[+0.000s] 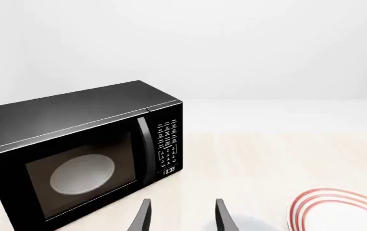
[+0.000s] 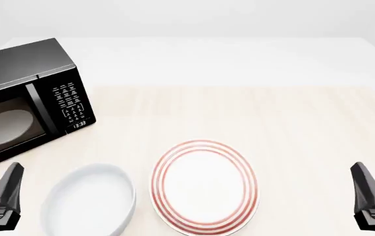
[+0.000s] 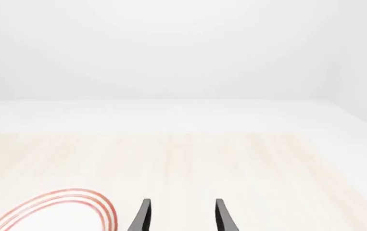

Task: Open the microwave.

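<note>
The microwave [image 2: 23,98] is a glossy black box at the table's far left, its door shut. Through the dark glass a pale round turntable [image 1: 82,172] shows. A vertical bar handle [image 1: 146,149] runs beside the white-lettered keypad [image 2: 68,103], with a small clock display [image 1: 169,171] below. My left gripper [image 2: 10,189] sits near the front left edge, open and empty, well short of the microwave; its fingertips [image 1: 145,211] frame a gap in the left wrist view. My right gripper [image 2: 365,189] is open and empty at the front right.
A white bowl [image 2: 89,201] lies near the front edge, right of the left gripper. A white plate with red rings [image 2: 204,187] lies beside it at the front centre, also seen as the plate [image 3: 61,211] in the right wrist view. Pale wooden tabletop [image 2: 273,118] stretches beyond.
</note>
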